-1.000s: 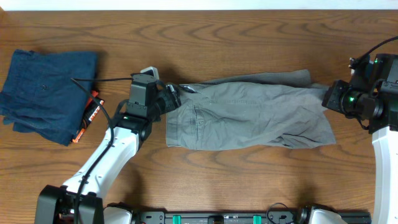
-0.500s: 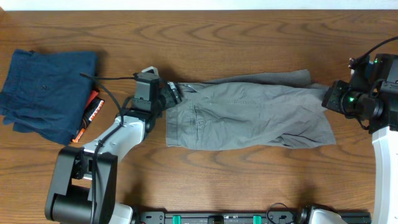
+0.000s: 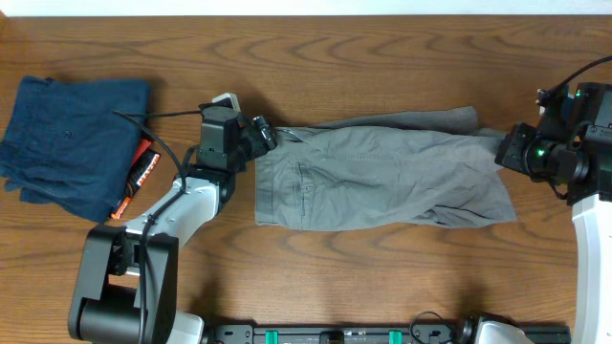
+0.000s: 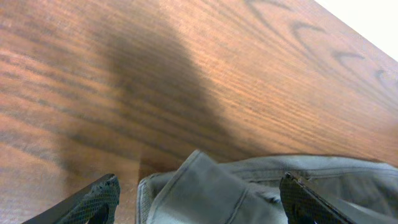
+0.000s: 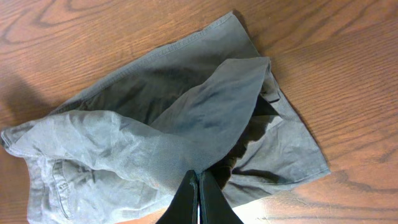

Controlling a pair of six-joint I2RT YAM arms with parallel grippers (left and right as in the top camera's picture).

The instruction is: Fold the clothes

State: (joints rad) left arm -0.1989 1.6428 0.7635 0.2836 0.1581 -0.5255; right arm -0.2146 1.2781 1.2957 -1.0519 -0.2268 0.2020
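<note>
Grey shorts (image 3: 382, 177) laid out lengthwise mid-table – one end pinched, the other end free

The right gripper (image 5: 199, 190) is clamped tight on a fold of the shorts at the leg-hem end, and from its wrist cam you can see the fabric pulled up into a little tent towards the closed fingers. The left gripper (image 3: 260, 136) sits at the waistband end with its fingers (image 4: 99, 198) spread wide and nothing in them – the crumpled waistband edge just lies flat on the wooden table (image 3: 382, 57) between them. Off to the left, well apart from the shorts, there's a folded navy garment (image 3: 72, 143) with an orange tag (image 3: 143, 170) poking out beside the left arm.
</note>
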